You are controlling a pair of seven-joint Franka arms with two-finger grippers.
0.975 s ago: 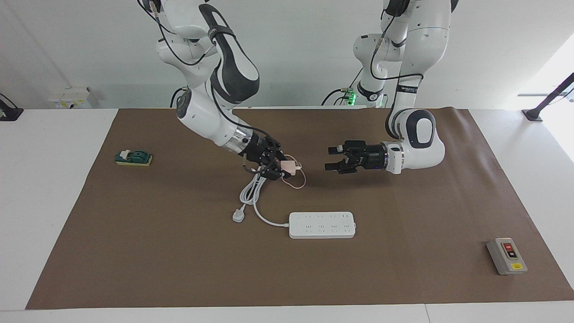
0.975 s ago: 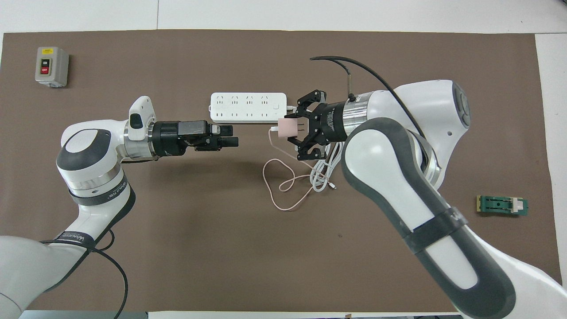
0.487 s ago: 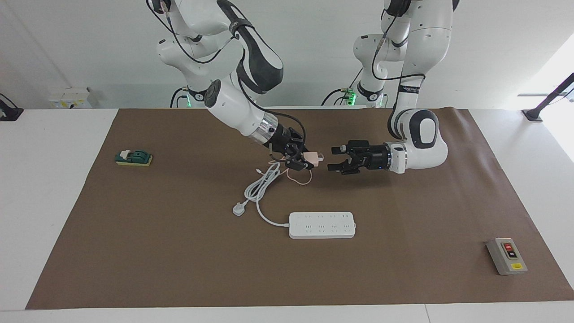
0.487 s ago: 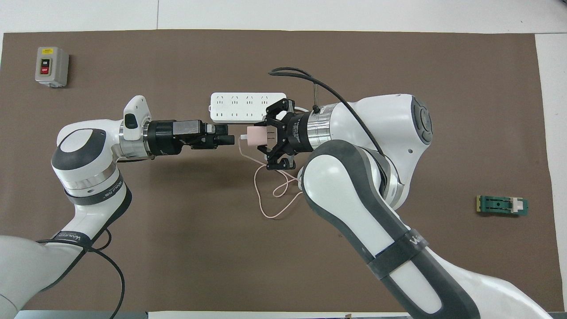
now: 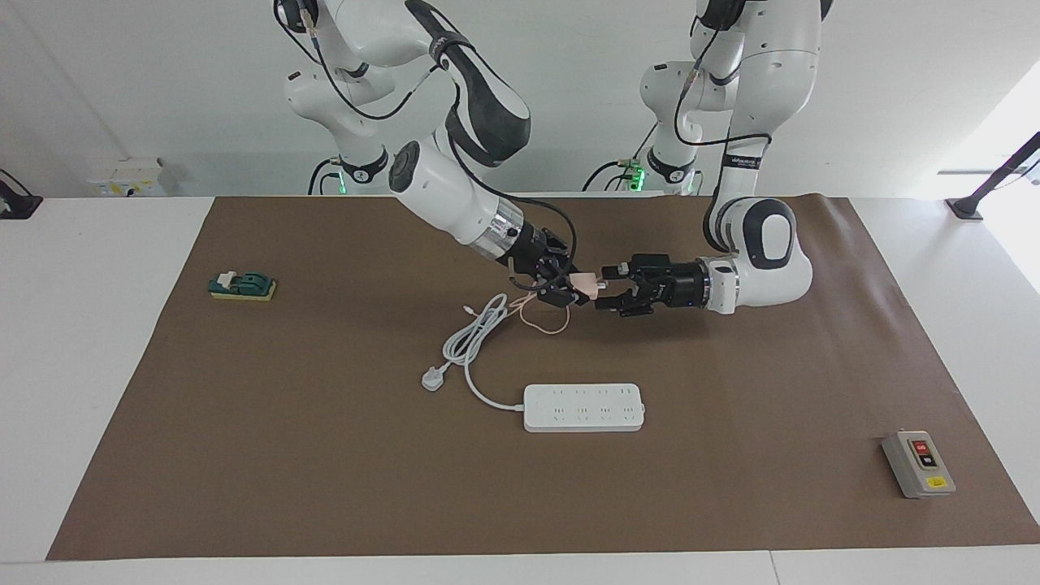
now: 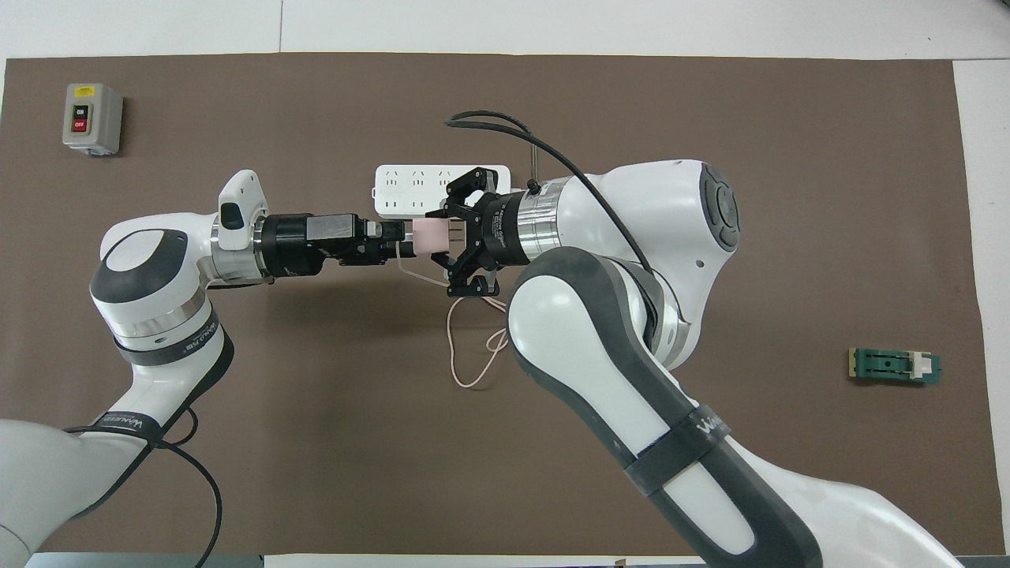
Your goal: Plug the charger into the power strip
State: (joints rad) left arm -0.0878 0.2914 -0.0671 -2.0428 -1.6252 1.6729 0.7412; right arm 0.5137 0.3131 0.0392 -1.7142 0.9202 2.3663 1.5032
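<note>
The right claw (image 5: 569, 290) is clamped on the charger (image 5: 582, 283), holding the small pale-pink cube up in the air over the brown mat (image 5: 325, 455), nearer to the robots than the power strip (image 5: 583, 407). In the overhead view the same right claw (image 6: 450, 241) grips the charger (image 6: 429, 234) by its sides. The left claw (image 5: 611, 287) meets it head-on from the left arm's end; its fingers stand spread, one above and one below the charger's free end, and from the facing view it is hard to say whether they already touch it. In the overhead view the left claw (image 6: 398, 239) sits just against the pink cube.

From the charger a thin pink cable (image 6: 472, 347) droops down and loops loosely on the mat beneath the two claws. Beside those loops lies the power strip's thick white cord (image 5: 471, 341), bundled in a few folds, with its white three-pin plug (image 5: 431, 379) lying flat at the end, toward the right arm's end of the surface.

The power strip lies flat on the mat, sockets up, farther from the robots than the claws and well apart from the charger.

A grey switch box (image 5: 917, 463) with red and black buttons sits near the mat's corner at the left arm's end. A small green block (image 5: 242, 286) rests at the right arm's end.
</note>
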